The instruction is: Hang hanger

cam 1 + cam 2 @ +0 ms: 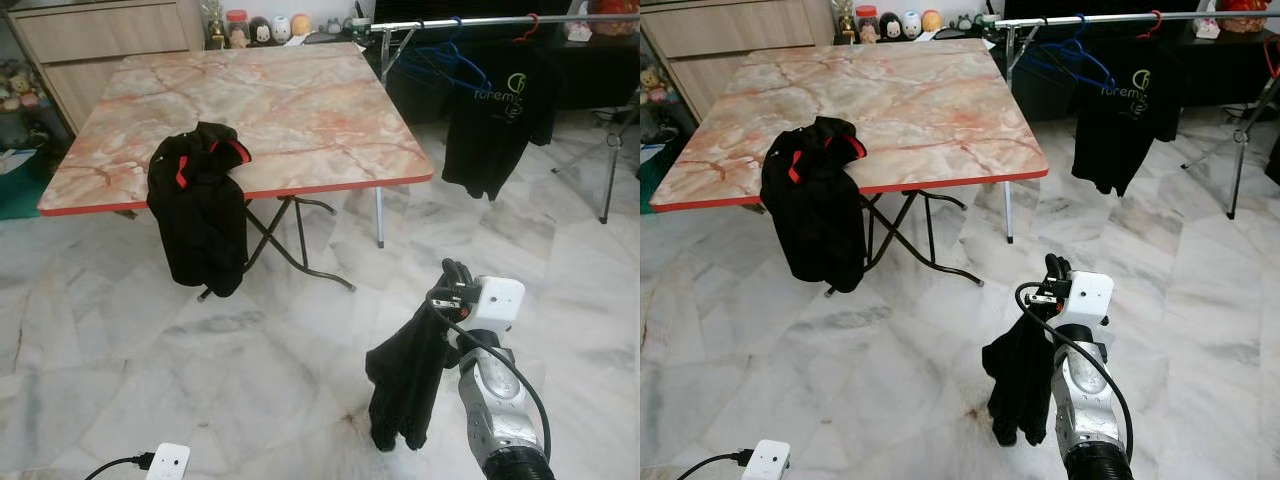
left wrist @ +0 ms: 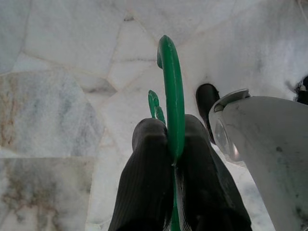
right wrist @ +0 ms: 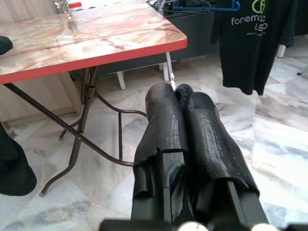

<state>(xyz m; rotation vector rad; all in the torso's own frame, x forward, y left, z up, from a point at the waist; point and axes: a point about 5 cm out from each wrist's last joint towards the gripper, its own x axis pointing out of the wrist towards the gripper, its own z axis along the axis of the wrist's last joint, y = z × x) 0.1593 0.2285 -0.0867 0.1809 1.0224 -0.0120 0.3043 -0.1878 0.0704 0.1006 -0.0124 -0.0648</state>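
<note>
In the left wrist view my left gripper (image 2: 171, 129) is shut on the hook of a green hanger (image 2: 169, 82), high over the marble floor. My right gripper (image 1: 455, 272) is raised at the lower right and shut on a black garment (image 1: 405, 385), which hangs limp below it. In the right wrist view the two fingers (image 3: 166, 110) are pressed together with black cloth between them. A metal clothes rail (image 1: 470, 22) runs along the back right. It carries a blue hanger (image 1: 445, 62) and a black printed t-shirt (image 1: 498, 115) on a red hanger.
A marble-topped folding table (image 1: 300, 110) with a red edge stands ahead on the left. A black and red jacket (image 1: 200, 205) is draped over its front edge. The rail's stand leg (image 1: 610, 170) is at the far right. A wooden cabinet (image 1: 90, 45) is behind.
</note>
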